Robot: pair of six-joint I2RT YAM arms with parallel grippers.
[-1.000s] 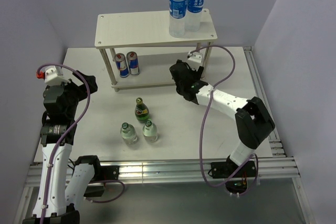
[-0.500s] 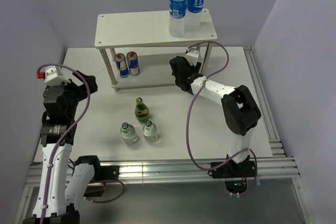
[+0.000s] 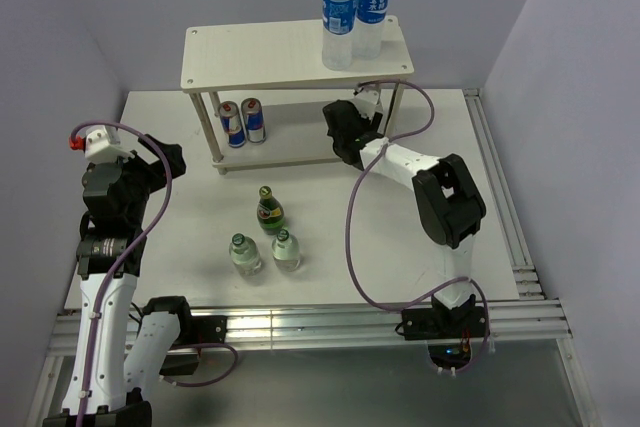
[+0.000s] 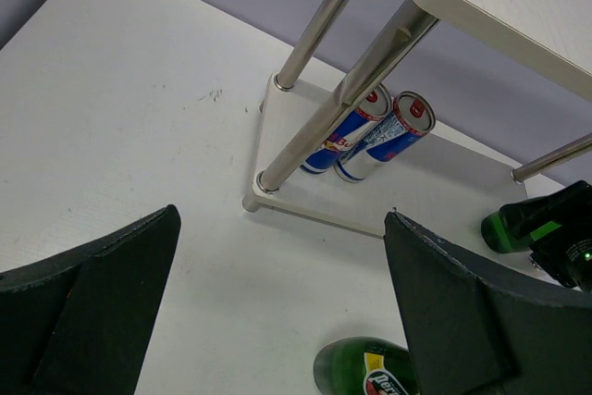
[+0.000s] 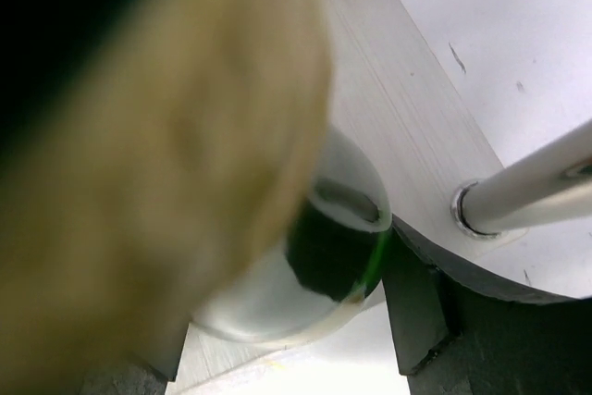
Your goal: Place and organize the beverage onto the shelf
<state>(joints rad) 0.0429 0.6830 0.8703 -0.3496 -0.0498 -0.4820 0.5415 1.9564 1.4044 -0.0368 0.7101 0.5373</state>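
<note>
with the right gripper (image 3: 341, 128) clamped on the green bottle (image 4: 514, 228) at the right end of the shelf (image 3: 270, 53), lower board, set it down upright, clear of the leg (image 5: 529, 195), then let go. ignore the left gripper (image 4: 282, 228), spread wide and idle.

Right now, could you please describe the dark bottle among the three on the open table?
Start at the cream shelf at the back of the table; three small bottles stand together before it. The dark bottle is the one closest to the shelf, deep green with a yellow label, while its two neighbours are pale and clear.
</note>
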